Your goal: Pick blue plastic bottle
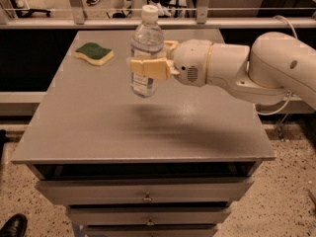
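Claw (148, 58) grips blue plastic bottle (146, 46) — above table (108, 127)

- gripper (157, 58) above the table (148, 142), over its rear half, entering from the right
- bottle (146, 36) upright, clamped between its fingers, off the surface
- sponge (94, 53) on the table, left of the gripper
- drawers (148, 194) under the tabletop, before the gripper
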### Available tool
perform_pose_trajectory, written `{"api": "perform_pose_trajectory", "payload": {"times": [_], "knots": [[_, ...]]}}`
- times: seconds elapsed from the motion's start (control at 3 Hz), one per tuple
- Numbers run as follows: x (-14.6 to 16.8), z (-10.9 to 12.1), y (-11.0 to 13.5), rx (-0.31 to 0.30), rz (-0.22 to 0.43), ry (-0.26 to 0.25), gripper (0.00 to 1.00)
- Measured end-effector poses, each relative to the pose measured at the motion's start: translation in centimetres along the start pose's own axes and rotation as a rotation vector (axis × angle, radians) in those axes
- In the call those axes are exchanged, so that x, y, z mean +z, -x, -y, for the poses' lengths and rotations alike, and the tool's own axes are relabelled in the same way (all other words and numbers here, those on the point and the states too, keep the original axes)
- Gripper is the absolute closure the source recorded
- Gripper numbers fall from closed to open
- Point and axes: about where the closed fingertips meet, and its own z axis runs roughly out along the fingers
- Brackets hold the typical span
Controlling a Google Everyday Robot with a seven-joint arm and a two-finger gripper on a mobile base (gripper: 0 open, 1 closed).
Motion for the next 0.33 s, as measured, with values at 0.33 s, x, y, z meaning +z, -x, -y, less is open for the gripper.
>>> {"api": "perform_pose_trajectory", "payload": {"times": [0.33], "knots": [[0.07, -0.07, 0.14, -0.004, 0.001, 0.001, 1.00]]}}
